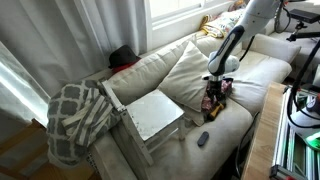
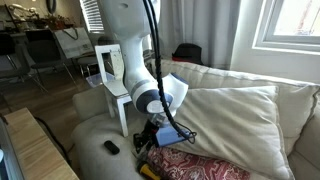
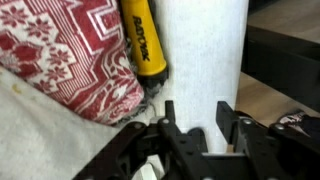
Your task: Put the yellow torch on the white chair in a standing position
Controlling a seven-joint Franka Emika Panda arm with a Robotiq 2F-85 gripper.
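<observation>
The yellow torch (image 3: 143, 45) is seen in the wrist view lying on its side, wedged between a red patterned cloth (image 3: 60, 50) and a pale fabric surface (image 3: 205, 50). Dark lettering is printed along its yellow body, and its darker end is turned toward the claw (image 3: 198, 125). The claw is held partly open. Its two dark fingers (image 3: 168, 125) are spread apart over the pale fabric, just beside the torch's dark end, and something seems to be gripped between them. Whether a finger touches the torch cannot be told.

In both exterior views the arm (image 1: 232, 45) (image 2: 130, 40) is shown reaching down to the cream sofa (image 1: 255, 72) (image 2: 295, 105). There the claw (image 1: 213, 97) (image 2: 153, 133) is lowered to the edge of the red patterned cloth (image 1: 218, 104) (image 2: 195, 162), which is spread on the sofa seat. The torch can be made out in these views.

The white chair (image 1: 155, 115) (image 2: 108, 62) is found a short way from the claw and the torch. It is set upright with its flat pale seat facing up, next to a chequered blanket (image 1: 75, 115). A small dark oval gadget (image 1: 203, 139) (image 2: 112, 147) is seen lying on the sofa seat between the chair and the claw. A large pale cushion (image 1: 185, 68) (image 2: 235, 110) is leaned against the sofa's backrest, near the arm.
</observation>
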